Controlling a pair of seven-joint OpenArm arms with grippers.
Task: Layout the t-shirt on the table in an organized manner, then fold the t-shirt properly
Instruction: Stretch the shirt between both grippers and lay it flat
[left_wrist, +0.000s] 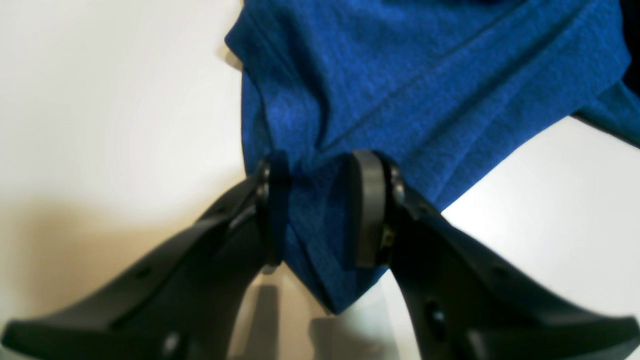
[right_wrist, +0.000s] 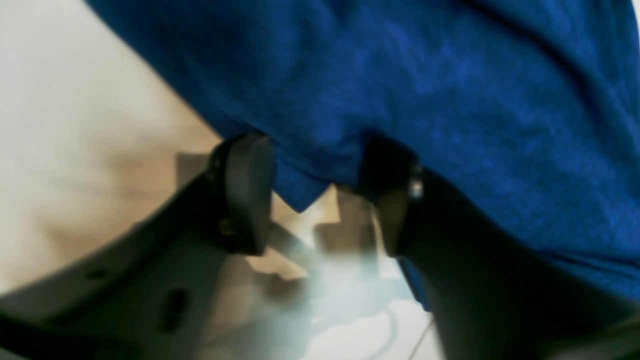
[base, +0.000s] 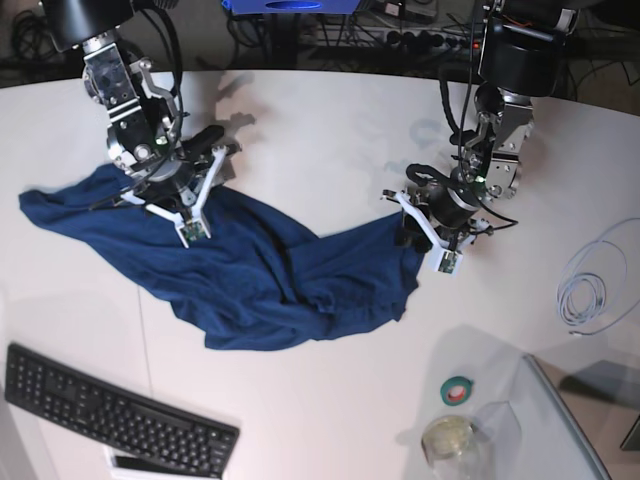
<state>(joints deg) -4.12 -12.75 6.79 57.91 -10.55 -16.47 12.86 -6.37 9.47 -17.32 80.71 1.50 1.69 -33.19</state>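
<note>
Navy t-shirt (base: 260, 275) fabric is straddled by the left claw (left_wrist: 320, 210) and by the right claw (right_wrist: 320, 195) over the tabletop (base: 330, 130).

The right wrist view is blurred, but the right hand (right_wrist: 320, 195) does not yet pinch the t-shirt (right_wrist: 425, 100). The top and right picture edges cut the cloth off. In the base view, the keyboard (base: 110, 415) and glass jar (base: 448, 440) run past the bottom edge.
</note>
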